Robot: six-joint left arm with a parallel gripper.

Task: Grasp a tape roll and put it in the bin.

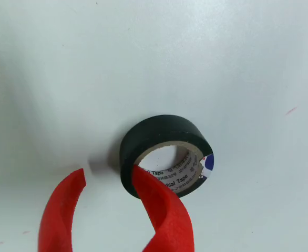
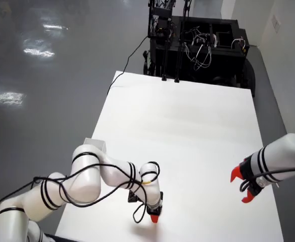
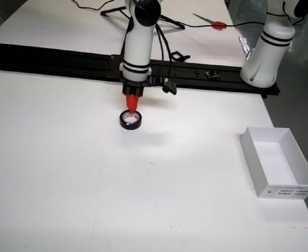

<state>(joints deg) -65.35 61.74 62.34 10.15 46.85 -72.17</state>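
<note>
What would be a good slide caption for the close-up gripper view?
Red gripper straddles the wall of a black tape roll, one finger inside its core.

Tape roll [image 1: 165, 155] label partly hidden by pincer [image 1: 109, 177].

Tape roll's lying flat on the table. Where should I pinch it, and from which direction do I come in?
Pinch the wall of the black tape roll from straight above: one finger in the open core, one outside. It lies flat, hole up, so the ring wall is the only thin section. The gripper looks already set that way in the wrist view, one red fingertip inside the near rim, the other outside.
</note>
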